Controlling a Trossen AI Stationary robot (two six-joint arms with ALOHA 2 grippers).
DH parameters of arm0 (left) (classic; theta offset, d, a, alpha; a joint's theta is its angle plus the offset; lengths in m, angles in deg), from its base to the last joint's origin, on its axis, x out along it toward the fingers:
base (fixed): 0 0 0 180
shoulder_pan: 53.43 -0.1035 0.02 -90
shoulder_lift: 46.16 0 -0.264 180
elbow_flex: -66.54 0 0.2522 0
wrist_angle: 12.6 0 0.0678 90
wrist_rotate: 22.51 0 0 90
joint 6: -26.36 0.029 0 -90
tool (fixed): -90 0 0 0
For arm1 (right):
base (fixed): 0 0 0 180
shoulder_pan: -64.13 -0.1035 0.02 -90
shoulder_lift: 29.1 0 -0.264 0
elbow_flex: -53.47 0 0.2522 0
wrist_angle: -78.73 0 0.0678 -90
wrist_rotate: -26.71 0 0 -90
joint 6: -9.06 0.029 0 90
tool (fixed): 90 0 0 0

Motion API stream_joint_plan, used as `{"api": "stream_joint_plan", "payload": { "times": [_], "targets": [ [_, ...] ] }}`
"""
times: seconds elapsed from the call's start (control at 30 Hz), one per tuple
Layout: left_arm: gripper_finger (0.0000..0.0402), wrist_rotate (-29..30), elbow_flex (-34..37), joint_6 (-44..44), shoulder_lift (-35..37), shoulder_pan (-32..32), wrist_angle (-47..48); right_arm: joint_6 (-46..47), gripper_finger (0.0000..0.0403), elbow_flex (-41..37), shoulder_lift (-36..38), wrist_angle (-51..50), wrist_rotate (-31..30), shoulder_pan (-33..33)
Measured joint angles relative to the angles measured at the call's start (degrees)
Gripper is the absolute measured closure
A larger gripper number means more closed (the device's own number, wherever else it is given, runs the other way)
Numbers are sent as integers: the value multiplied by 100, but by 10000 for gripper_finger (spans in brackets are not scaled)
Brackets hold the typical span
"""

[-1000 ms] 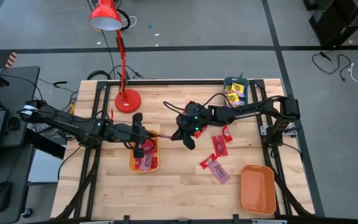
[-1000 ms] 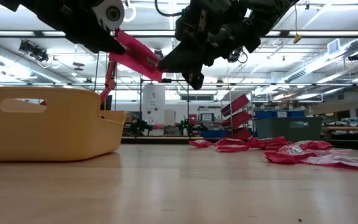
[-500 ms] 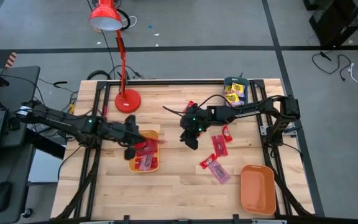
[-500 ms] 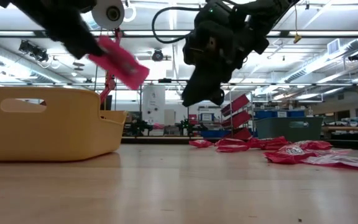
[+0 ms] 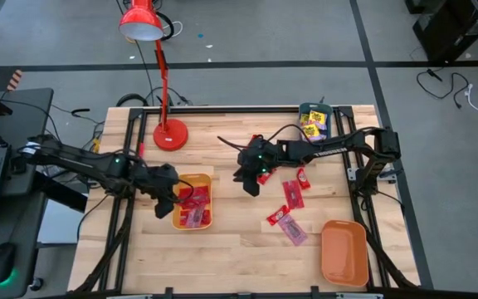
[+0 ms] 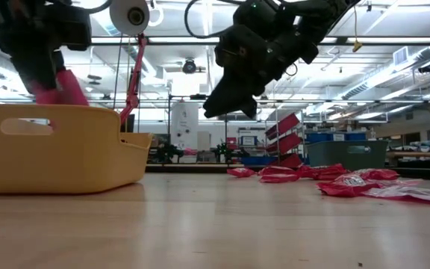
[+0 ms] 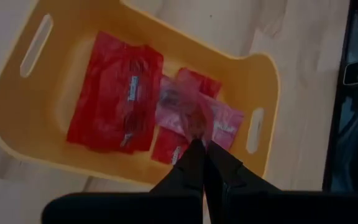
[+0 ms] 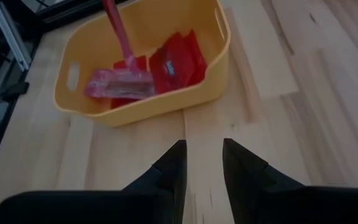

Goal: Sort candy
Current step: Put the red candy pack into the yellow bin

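- A pinkish-purple candy [image 7: 194, 115] is pinched in the clenched left tool [image 7: 199, 149] above the yellow tray [image 7: 17, 134], over red candies [image 7: 117, 96].
- If released off-centre, the rim could be caught.
- The right tool [image 8: 202, 165], parted and empty, is held nearby; loose candies [image 5: 287, 218] remain on the desk [image 5: 247, 249].

A: What lies under the left hand [image 7: 202, 144]?

B: A yellow tray [image 7: 17, 124] on the pale wood bench [image 7: 297, 37], with slot handles at both ends.

A: And in it?

B: Red candies [image 7: 114, 93] piled flat, and a pink packet [image 7: 219, 121] beside them.

A: The fingers?

B: Pressed together on a crinkled pinkish wrapper [image 7: 188, 109], held above the pile, over the left rim of the tray.
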Motion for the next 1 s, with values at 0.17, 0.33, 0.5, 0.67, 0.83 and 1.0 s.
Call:
{"api": "stream_joint_plan", "payload": {
  "times": [0.17, 0.33, 0.5, 0.67, 0.83, 1.0],
  "targets": [
    [401, -332, 0, -20, -154, 0, 77, -41, 313, 0, 0, 102, -15, 0],
    [401, -509, 0, -11, -332, 0, 98, -50, 315, 0, 0, 127, -15, 0],
    [401, -505, 0, -1, -520, 0, 27, -53, 315, 0, 0, 219, -18, 0],
    [401, -504, 0, 33, -665, 0, -165, -122, 315, 0, 0, 345, -22, 0],
    [401, -509, 0, 111, -865, -21, -69, -160, 315, 0, 0, 513, -40, 0],
    [401, -418, 0, 334, -1088, -22, -139, -162, 315, 0, 0, 716, -70, -4]
  ]
}}
